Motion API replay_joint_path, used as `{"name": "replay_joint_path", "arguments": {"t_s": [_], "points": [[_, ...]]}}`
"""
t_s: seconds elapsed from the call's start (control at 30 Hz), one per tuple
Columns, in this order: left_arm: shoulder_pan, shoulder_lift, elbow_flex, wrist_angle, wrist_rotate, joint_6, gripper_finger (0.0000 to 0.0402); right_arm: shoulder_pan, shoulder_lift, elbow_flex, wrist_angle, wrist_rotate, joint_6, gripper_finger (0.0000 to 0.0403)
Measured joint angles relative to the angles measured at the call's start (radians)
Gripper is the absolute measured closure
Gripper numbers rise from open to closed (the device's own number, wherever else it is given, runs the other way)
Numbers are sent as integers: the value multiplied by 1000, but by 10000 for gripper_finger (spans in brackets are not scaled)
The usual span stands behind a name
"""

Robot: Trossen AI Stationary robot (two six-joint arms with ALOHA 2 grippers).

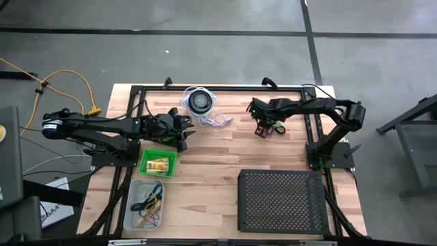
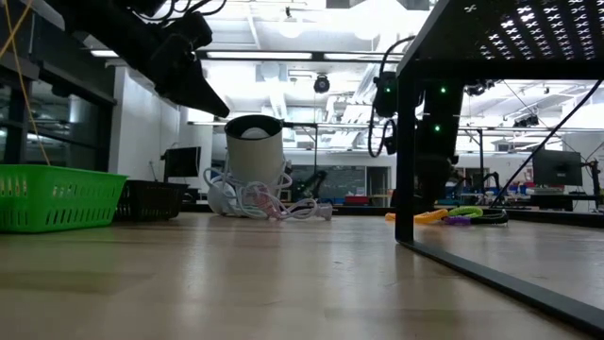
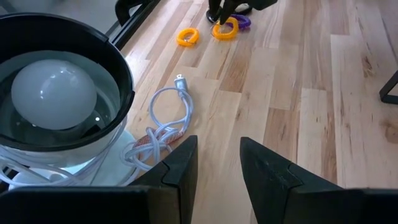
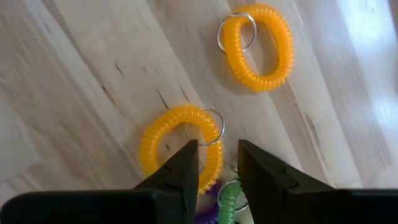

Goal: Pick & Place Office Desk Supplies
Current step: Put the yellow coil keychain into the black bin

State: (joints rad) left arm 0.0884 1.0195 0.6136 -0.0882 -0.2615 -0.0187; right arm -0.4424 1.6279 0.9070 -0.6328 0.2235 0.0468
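Hovering over two orange coil rings lying flat on worktop, right claw slightly parted, gripping nothing; left claw likewise parted, empty.

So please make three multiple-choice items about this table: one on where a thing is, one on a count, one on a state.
1. Where does the green basket sit?
A. Beside the left arm, near the table's left edge
B. On the black tray
C. Under the right arm

2. How many orange coil rings show in the right wrist view?
A. One
B. Two
C. Four

3. How are the fingers of the right gripper?
A. Shut on an orange ring
B. Apart, over the nearer orange ring, holding nothing
C. Holding the white cord

Key: 1 A, the high view shows the basket by the left arm, away from the black tray. 2 B, the nearer ring and the farther orange ring both lie on the wood. 3 B, a gap shows between the fingers, with nothing between them.
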Motion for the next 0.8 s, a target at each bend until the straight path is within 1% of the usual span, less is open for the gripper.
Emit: {"name": "replay_joint_path", "arguments": {"t_s": [0.17, 0.37, 0.6, 0.7, 0.8], "points": [[0, 0, 0, 0, 0, -4, 288, -19, 8, -16, 24, -48, -56, 302], [0, 0, 0, 0, 0, 2, 288, -31, 54, -22, 41, -52, -60, 302], [0, 0, 0, 3, 0, 1, 288, -50, 74, -20, 54, -92, -74, 304], [0, 0, 0, 8, 0, -1, 288, -50, 74, -20, 58, -92, -74, 319], [0, 0, 0, 8, 0, -5, 288, -50, 75, -21, 59, -100, -74, 347]]}}
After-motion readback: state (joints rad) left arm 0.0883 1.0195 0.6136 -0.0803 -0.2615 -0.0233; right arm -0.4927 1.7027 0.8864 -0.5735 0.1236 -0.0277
